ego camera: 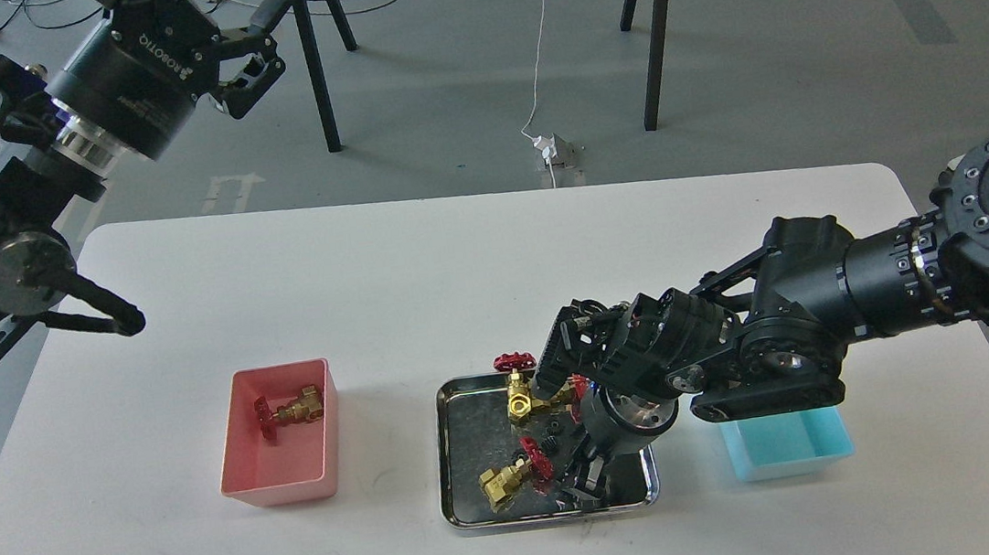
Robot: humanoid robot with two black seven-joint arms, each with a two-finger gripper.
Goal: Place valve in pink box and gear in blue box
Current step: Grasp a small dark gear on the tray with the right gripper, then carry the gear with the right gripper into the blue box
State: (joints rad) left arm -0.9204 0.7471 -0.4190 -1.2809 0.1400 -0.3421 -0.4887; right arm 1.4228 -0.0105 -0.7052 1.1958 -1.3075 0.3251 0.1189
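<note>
The pink box (279, 489) stands left of centre with one brass valve (292, 410) lying in it. The steel tray (455, 454) in the middle holds a valve (520, 396) at the back with a second one partly hidden behind my right wrist, and a third valve (507, 479) at the front left. Three tiny black gears show near the valves; another is hidden by the arm. My right gripper (586, 481) points down into the tray's front right part, dark and hard to read. The blue box (788, 449) is partly under my right arm. My left gripper (253, 38) is open, high above the floor beyond the table.
The white table (384, 280) runs on in front of the tray and boxes. Chair legs (316, 66) and a cable with a plug (550, 147) lie on the floor beyond the far edge. My right arm (829, 316) crosses above the table's right side.
</note>
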